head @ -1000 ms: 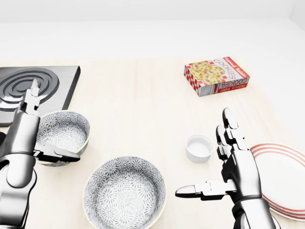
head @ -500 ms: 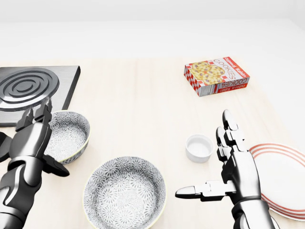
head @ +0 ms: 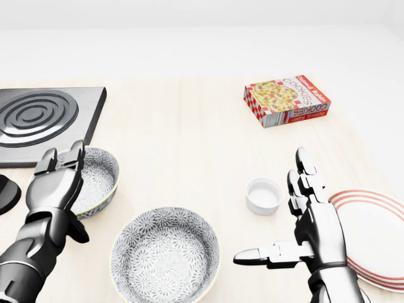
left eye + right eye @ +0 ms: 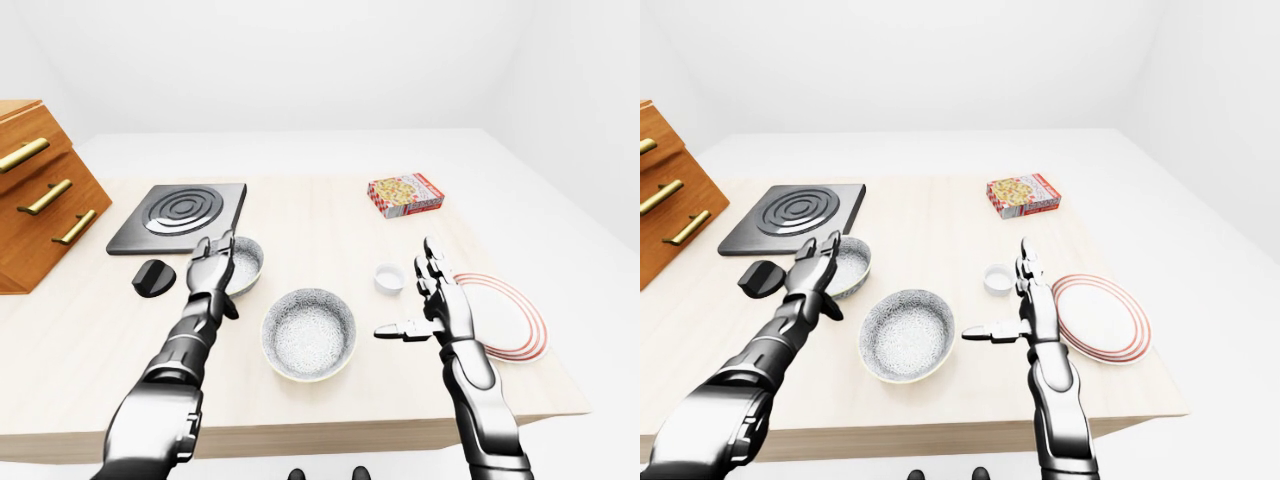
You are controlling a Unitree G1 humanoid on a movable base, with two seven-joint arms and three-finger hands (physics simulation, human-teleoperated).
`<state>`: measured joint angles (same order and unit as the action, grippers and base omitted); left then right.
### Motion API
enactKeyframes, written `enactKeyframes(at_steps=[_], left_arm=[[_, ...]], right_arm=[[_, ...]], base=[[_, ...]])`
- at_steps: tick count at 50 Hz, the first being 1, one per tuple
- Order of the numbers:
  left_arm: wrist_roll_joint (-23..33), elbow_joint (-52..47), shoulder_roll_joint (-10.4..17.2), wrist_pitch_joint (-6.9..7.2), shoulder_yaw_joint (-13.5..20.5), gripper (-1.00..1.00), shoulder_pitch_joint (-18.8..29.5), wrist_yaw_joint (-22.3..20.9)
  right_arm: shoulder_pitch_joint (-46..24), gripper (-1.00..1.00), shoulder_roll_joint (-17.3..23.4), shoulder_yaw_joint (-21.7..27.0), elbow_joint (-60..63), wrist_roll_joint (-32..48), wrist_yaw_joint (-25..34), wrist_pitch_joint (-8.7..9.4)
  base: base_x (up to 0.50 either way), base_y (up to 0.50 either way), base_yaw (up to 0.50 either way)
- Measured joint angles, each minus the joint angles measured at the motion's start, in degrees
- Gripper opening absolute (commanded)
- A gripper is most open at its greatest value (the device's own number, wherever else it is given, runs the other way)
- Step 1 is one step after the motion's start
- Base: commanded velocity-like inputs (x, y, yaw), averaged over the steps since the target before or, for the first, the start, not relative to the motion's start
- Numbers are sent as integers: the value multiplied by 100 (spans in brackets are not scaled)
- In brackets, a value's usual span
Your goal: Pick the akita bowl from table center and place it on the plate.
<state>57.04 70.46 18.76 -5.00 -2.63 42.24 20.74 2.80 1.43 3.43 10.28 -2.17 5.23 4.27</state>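
Two grey-patterned bowls stand on the pale wooden table [image 3: 189, 132]. The larger bowl [image 3: 165, 254] is at the bottom centre of the head view; the smaller bowl [image 3: 96, 178] is up and to its left. My left hand [image 3: 63, 189] is open and leans over the smaller bowl's left rim, its fingers spread and closed on nothing. At the right, my right hand [image 3: 284, 218] stands open and empty, thumb pointing left toward the larger bowl, a gap between them. The red-ringed white plate [image 3: 374, 235] lies just right of that hand.
A small white cup [image 3: 264, 196] sits just above and left of my right hand. A cookies box [image 3: 287, 101] lies at the upper right, a black stove burner [image 3: 44, 120] at the upper left, a black knob-like object [image 3: 6, 192] below it. A wooden drawer cabinet [image 4: 40, 200] stands far left.
My left hand has dropped lower and tipped forward over the smaller bowl's left rim, its thumb pulled out of the bowl. My right hand has barely moved. The bowls have not shifted.
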Motion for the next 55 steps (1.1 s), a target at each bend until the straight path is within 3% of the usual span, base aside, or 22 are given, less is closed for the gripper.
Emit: enactKeyframes(at_steps=[6, 7, 9, 10, 11, 12, 14, 16, 39, 45, 55], left_arm=[[141, 224, -74, 0, -36, 100, 95, -40], [160, 256, -88, 0, -42, 92, 99, -50], [188, 314, -117, 0, -47, 64, 99, -74], [200, 341, -130, 0, -51, 23, 97, -85], [212, 366, -143, 0, -54, 23, 93, -94], [223, 389, -155, 0, -58, -21, 88, -102], [239, 431, -177, 0, -62, -44, 78, -121], [254, 460, -194, 0, -65, -100, 70, -135], [371, 393, -150, 0, -51, -100, 112, -182], [402, -54, 14, 0, -67, -100, 77, -585], [530, -1882, 259, 0, 197, -100, -410, -1817]], right_arm=[[6, 100, 2, 11, -4, -2, 7, -6], [5, 100, 2, 12, -7, -2, 7, -7], [-1, 100, 2, 14, -14, -1, 6, -8], [-5, 100, 2, 15, -18, 0, 5, -8], [-9, 100, 2, 15, -23, 0, 3, -9], [-13, 100, 2, 15, -28, 1, 2, -10], [-21, 100, 2, 15, -36, 2, -2, -11], [-28, 100, 2, 13, -44, 4, -5, -11], [-38, 100, 4, 3, -45, 17, -18, -19], [-24, 100, 7, 17, 4, 7, -8, 5], [-30, 100, 14, 36, 122, -10, -2, 73]], base=[[0, 0, 0], [0, 0, 0], [0, 0, 0], [0, 0, 0], [0, 0, 0], [0, 0, 0], [0, 0, 0], [0, 0, 0], [0, 0, 0], [0, 0, 0], [0, 0, 0]])
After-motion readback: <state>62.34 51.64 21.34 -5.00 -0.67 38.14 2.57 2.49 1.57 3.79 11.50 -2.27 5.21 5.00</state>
